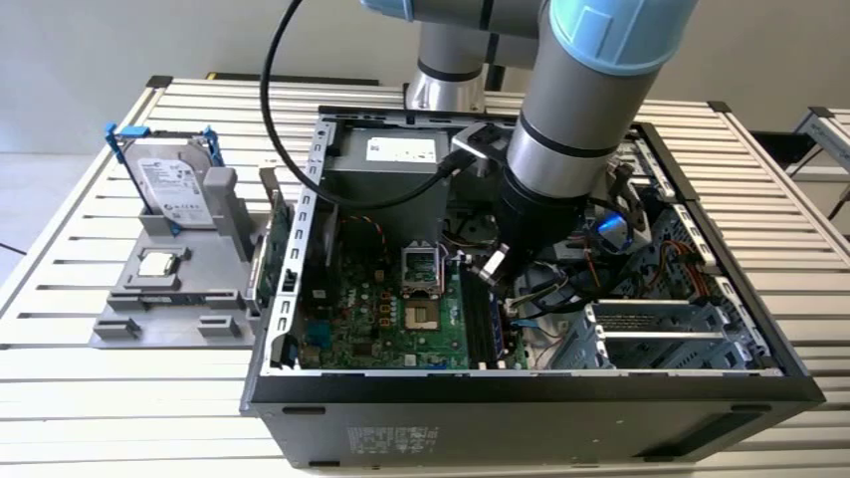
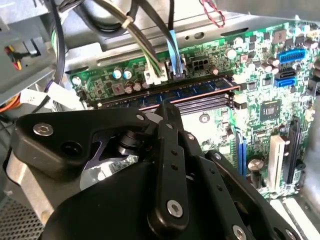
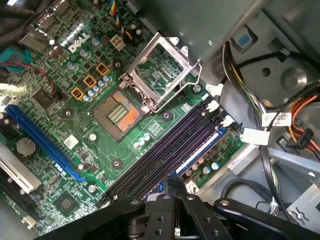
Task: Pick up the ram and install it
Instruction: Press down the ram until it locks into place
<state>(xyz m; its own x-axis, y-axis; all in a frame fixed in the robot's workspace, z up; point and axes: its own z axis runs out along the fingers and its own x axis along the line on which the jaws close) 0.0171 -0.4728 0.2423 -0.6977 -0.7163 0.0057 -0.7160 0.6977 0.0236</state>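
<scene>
Gripper at the memory slots

The gripper (image 2: 167,107) hangs directly over the memory slots (image 3: 170,150) beside the open processor socket (image 3: 120,112); whether it is gripping I cannot tell. The ram (image 2: 185,90) appears to stand in the outermost slot. Judged from here, seating needs straight, even pressure along the slot.
</scene>
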